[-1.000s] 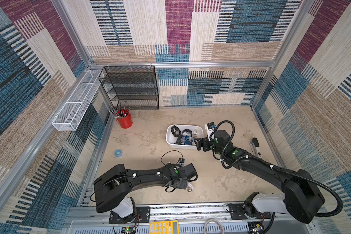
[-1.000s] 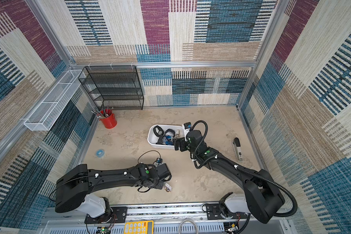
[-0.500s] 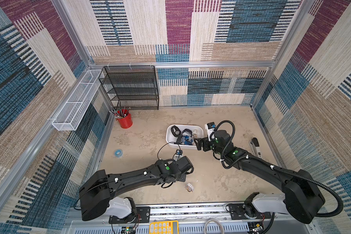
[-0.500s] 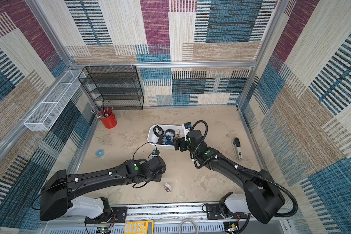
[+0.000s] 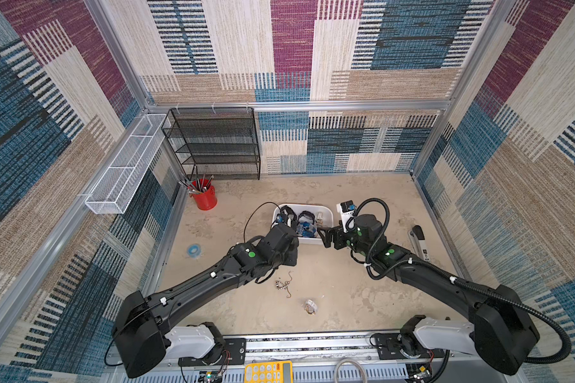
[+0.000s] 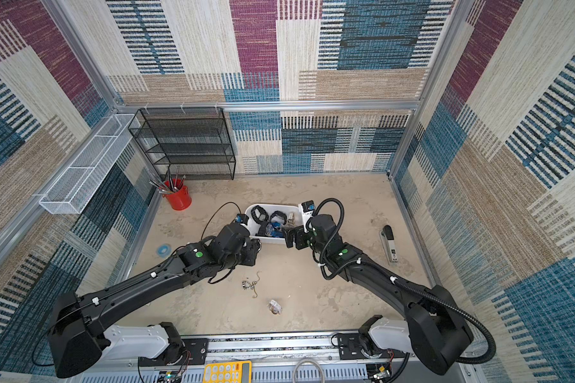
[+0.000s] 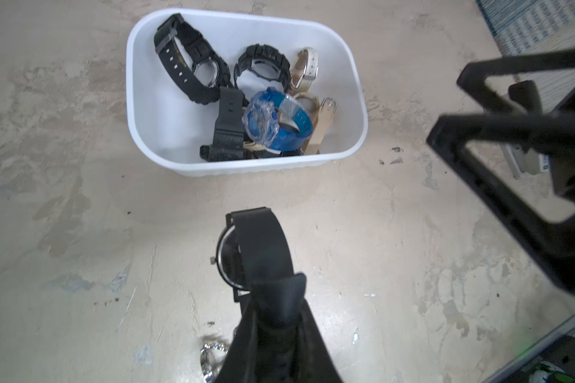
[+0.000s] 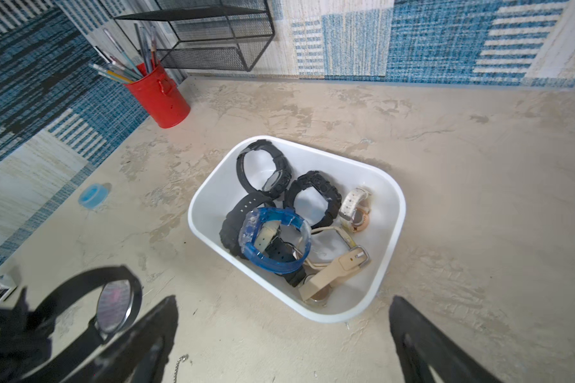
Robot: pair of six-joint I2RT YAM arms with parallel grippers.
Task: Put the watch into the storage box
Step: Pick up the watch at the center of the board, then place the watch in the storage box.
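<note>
The left hand (image 7: 274,293) is pinched narrow on the strap of a black watch (image 7: 246,252). The watch hangs above the bench (image 7: 80,232), just short of the near wall of the storage box (image 7: 166,109) and not yet over it.

The likeliest fault looks to be an early release, which would drop the watch on the bench outside the wall. The grip is on the strap alone, with the case hanging to one side, so the watch could swing or slip on the way. The right hand (image 5: 325,236) stands wide and empty near the box's corner, where the two arms could knock together.

The left wrist view shows the grip and the gap to the box. In both top views the watch cannot be made out under the left wrist, but they show how near the arms stand. Only the right wrist view shows the dial.
</note>
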